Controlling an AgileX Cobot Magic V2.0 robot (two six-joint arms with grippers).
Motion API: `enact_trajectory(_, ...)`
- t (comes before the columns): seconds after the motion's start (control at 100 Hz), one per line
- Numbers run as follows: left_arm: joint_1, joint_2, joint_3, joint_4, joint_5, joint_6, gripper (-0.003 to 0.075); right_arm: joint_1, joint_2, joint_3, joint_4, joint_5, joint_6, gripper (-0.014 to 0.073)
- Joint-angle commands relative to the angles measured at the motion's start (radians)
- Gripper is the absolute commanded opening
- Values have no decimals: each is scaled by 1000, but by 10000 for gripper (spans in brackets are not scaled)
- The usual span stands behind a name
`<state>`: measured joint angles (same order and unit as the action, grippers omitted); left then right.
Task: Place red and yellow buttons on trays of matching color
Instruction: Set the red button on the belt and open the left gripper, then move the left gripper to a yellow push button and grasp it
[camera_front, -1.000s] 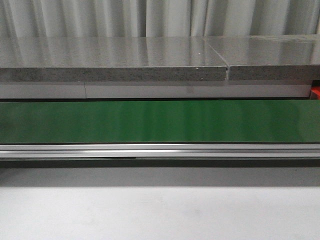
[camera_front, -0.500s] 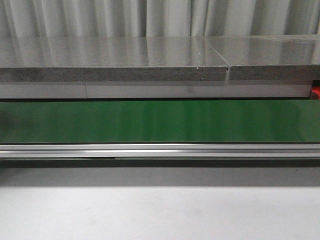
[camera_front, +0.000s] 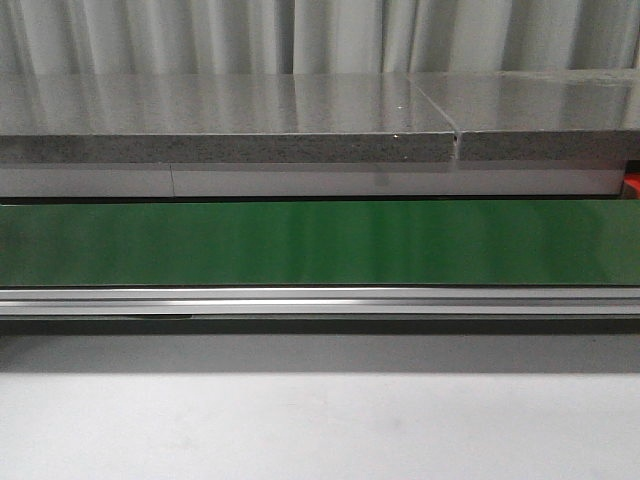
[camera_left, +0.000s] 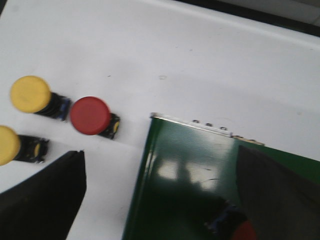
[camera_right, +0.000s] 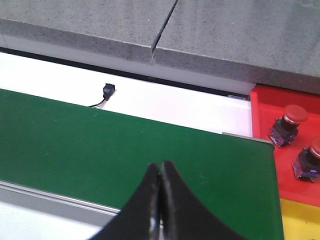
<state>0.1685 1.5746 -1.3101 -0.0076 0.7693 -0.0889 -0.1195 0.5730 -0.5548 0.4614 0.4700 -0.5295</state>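
R gripper hangs over the green belt, jaws clenched together w/ nothing between. L gripper has jaws released, spread over the belt end. Beside that end, on the white counter: 1 red button & 2 yellow buttons. Farther off, 2 red buttons sit on the red tray, by the yellow tray.

Red button on green belt cut by frame edge, partly behind left gripper finger. Yellow button clipped at edge. Yellow tray only a corner. Left wrist view blurred.
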Motion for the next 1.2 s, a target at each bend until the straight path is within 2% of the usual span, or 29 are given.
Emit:
enact_trajectory(0.0,51,-37,-33,-1,-10,-12,600,-2,-2,-25,25,-64,-10,-67)
enact_trajectory(0.16,146,-37,-4,-1,0,-12,600,-2,-2,-25,25,-64,-10,-67)
enact_trajectory(0.48,275,-32,85,-3,-105,-30,600,-2,-2,-25,25,-64,-10,-67)
enact_trajectory(1.01,302,111,78,-23,-239,-30,600,-2,-2,-25,25,-64,-10,-67)
enact_trajectory(1.19,302,165,28,-20,-239,-30,600,-2,-2,-25,25,-64,-10,-67)
